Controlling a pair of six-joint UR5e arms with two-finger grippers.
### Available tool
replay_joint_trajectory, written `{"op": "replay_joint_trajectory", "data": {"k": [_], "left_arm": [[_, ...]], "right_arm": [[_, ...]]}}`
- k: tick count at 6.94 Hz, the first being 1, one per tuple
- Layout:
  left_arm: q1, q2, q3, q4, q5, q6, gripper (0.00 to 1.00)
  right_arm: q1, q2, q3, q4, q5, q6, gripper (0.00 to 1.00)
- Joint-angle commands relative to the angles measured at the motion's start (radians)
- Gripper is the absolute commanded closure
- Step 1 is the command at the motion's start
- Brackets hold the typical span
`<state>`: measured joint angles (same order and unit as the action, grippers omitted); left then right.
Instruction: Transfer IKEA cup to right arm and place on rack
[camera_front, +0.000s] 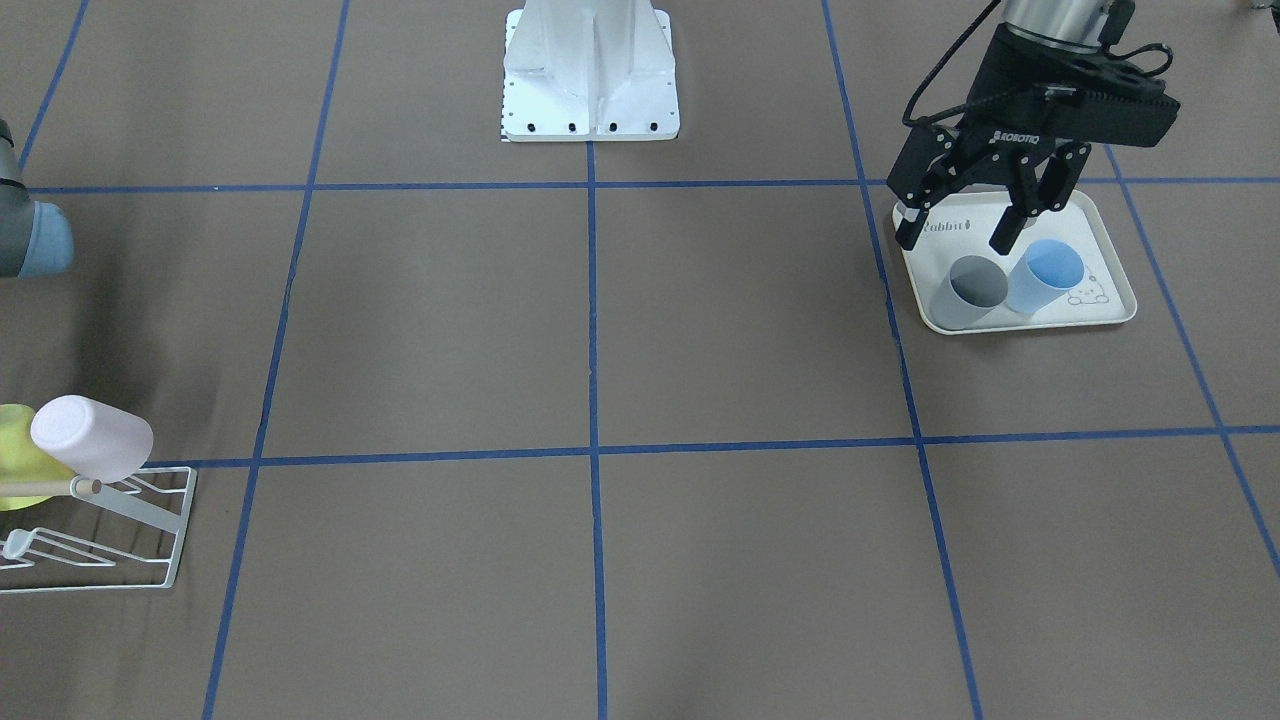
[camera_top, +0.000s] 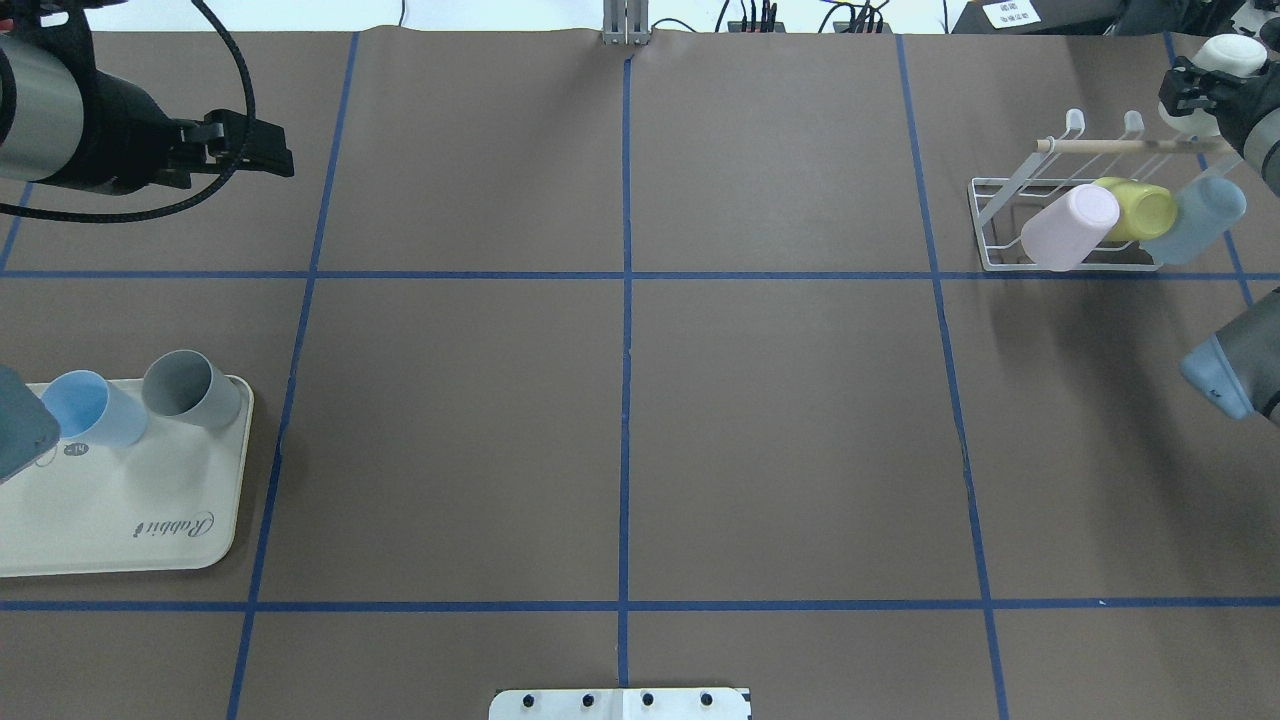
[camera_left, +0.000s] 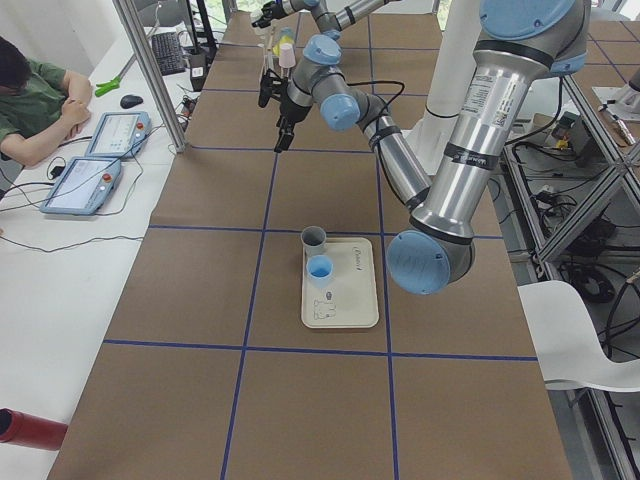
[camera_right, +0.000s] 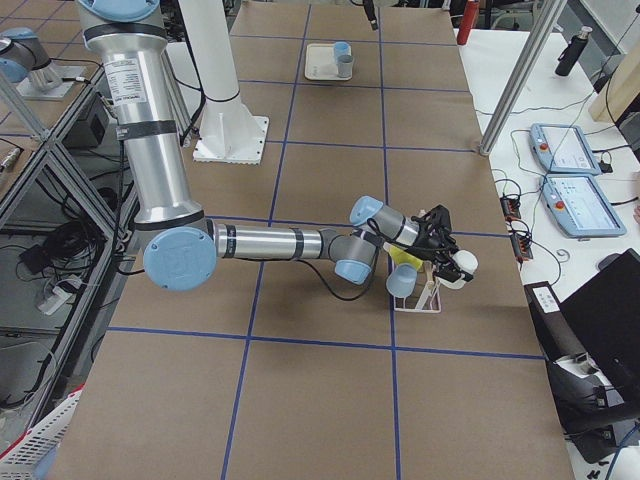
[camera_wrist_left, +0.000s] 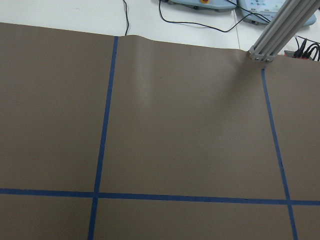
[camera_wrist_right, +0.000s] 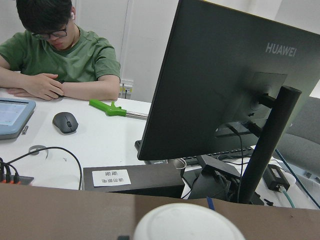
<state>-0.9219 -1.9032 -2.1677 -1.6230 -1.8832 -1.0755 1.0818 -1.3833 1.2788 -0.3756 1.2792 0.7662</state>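
At the right end of the rack (camera_top: 985, 225): white cup (camera_top: 1228, 52) in the right gripper (camera_top: 1195, 92), beside the end of the wooden rod (camera_top: 1130, 145). Fingers mostly hidden by the cup; they appear clamped on it. In the right wrist view the cup's round white end fills the bottom edge.

Right arm (camera_right: 260, 242) stretched low, forearm nearly horizontal, wrist bent at the rack.

Rack carries pink cup (camera_top: 1070, 228), yellow cup (camera_top: 1140, 208) and blue-grey cup (camera_top: 1195, 220). Two prong tips (camera_top: 1073, 118) stand free toward its left. Rack sits close to the operator-side edge of the brown mat (camera_top: 780, 400).

Left gripper (camera_front: 958, 238) hangs with jaws spread, holding nothing, over the mat beside the tray (camera_front: 1110, 315). Grey cup (camera_front: 968, 290) and blue cup (camera_front: 1045, 275) stand on the tray.
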Motion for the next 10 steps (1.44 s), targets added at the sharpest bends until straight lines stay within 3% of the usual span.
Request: {"op": "replay_joint_trajectory", "data": {"k": [1,2,4,7,9,10], "left_arm": [[0.000,0.000,-0.001,0.000,-0.001,-0.003,0.00],[-0.002,-0.001,-0.001,0.000,-0.002,-0.006,0.00],[0.000,-0.001,-0.001,0.000,-0.002,-0.006,0.00],[-0.008,0.000,-0.003,0.000,-0.002,-0.006,0.00],[-0.073,0.004,0.000,0.000,-0.094,0.006,0.00],[-0.092,0.031,0.000,0.002,-0.106,0.061,0.00]], "right_arm": [[0.000,0.001,-0.007,0.000,-0.001,-0.001,0.21],[-0.002,0.000,-0.007,0.001,-0.001,0.001,0.00],[0.000,0.000,0.000,0.001,0.011,-0.001,0.00],[0.097,-0.008,0.075,-0.002,0.197,-0.016,0.00],[0.222,-0.008,0.138,-0.014,0.387,-0.004,0.00],[0.222,-0.005,0.180,-0.041,0.391,0.022,0.00]]}}
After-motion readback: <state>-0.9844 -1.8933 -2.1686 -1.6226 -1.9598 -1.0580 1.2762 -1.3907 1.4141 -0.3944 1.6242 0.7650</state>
